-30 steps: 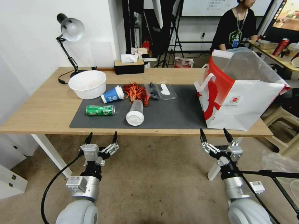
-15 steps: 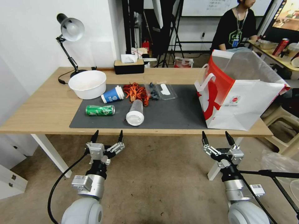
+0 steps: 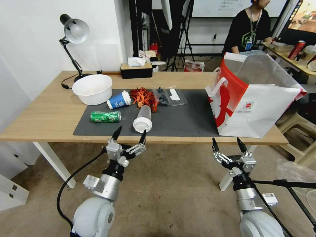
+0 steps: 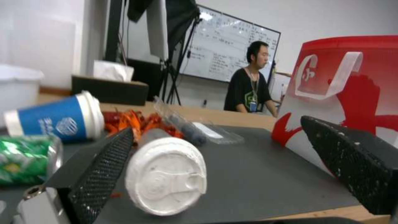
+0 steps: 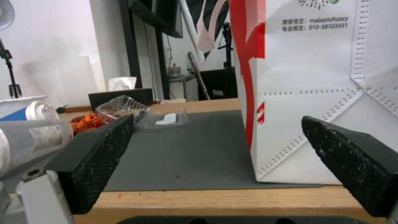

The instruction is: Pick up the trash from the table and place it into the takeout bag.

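One clear cup [image 3: 143,119] lies on the mat [image 3: 184,121] near the table's [image 3: 42,115] front edge; my left wrist view shows its lid end-on. I see the left gripper [image 3: 129,134] spread wide just before it, right gripper [image 3: 227,142] wide by the bag [image 3: 260,112].

Looks like a lab or office workroom. Whiteboard [image 3: 230,6] with writing on the back wall, tripods [image 3: 179,36] and dark stands beside it, a monitor [image 3: 304,18] at the far right. Bare concrete floor [image 3: 171,191] under a plain wood table [image 3: 39,115] with a desk lamp [image 3: 74,31] and tissue box [image 3: 136,67]. Second desk [image 3: 289,59] behind, cluttered.
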